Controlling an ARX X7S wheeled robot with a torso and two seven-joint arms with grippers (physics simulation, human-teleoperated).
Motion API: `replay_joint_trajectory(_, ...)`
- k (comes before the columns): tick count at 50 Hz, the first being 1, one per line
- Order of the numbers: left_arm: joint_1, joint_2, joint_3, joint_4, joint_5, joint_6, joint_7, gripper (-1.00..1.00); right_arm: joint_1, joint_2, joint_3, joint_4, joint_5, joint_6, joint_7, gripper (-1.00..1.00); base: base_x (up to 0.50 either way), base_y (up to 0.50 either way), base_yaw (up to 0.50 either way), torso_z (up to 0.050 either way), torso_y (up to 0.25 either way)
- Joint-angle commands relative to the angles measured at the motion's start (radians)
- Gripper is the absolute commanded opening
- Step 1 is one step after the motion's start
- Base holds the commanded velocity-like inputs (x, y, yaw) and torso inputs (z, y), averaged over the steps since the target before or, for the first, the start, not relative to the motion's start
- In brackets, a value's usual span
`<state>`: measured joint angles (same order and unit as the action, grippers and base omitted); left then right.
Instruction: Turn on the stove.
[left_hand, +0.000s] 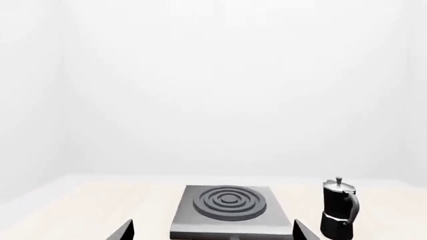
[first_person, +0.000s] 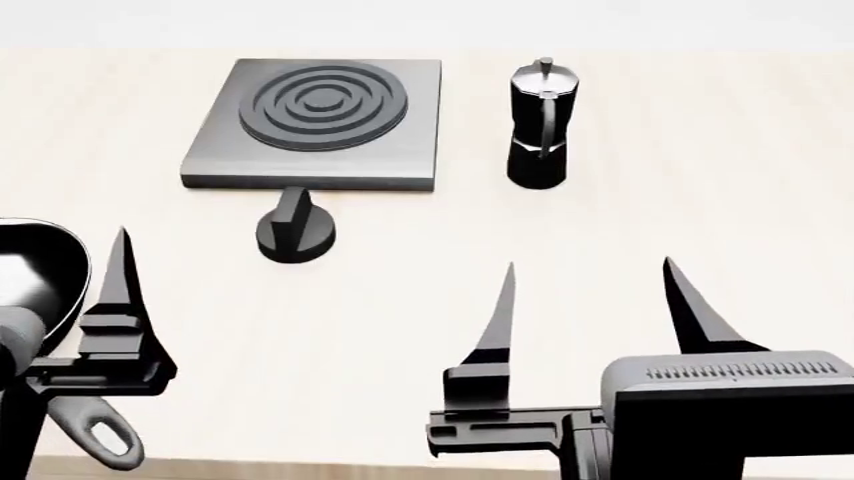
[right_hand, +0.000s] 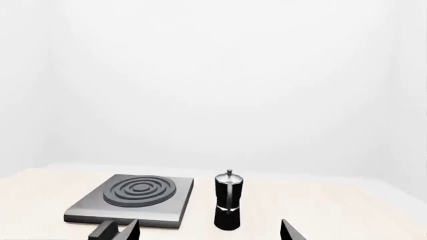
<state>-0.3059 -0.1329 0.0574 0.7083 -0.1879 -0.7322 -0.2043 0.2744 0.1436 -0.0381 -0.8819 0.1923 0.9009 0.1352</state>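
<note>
The stove (first_person: 320, 120) is a flat grey square plate with dark concentric rings, at the far left of the pale table. Its black round knob (first_person: 296, 232) stands just in front of the stove's near edge, ridge upright. My left gripper (left_hand: 213, 232) is open, and its jaws frame the stove (left_hand: 228, 210) from a distance. Only one of its fingers (first_person: 120, 290) shows in the head view, left of and nearer than the knob. My right gripper (first_person: 594, 300) is open and empty, nearer than the stove (right_hand: 133, 200) and well right of the knob.
A black moka pot (first_person: 539, 125) stands upright just right of the stove, also seen from both wrists (left_hand: 339, 210) (right_hand: 228, 202). A black frying pan (first_person: 34, 275) lies at the near left beside my left arm. The table's front edge (first_person: 334, 468) is close.
</note>
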Motion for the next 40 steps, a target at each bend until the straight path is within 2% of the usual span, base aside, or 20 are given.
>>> replay_joint_trajectory(1, -0.009, -0.009, 0.006, 0.031, -0.013, -0.016, -0.012, 1.0, 0.01, 0.001, -0.018, -0.017, 0.007, 0.017, 0.019, 1.0, 0.0, 0.09, 0.0, 0.0, 0.0)
replay_joint_trajectory(40, -0.007, -0.026, 0.017, 0.01, -0.05, 0.008, -0.037, 1.0, 0.004, 0.02, -0.037, 0.006, 0.032, -0.017, 0.048, 1.0, 0.0, 0.09, 0.0, 0.0, 0.0)
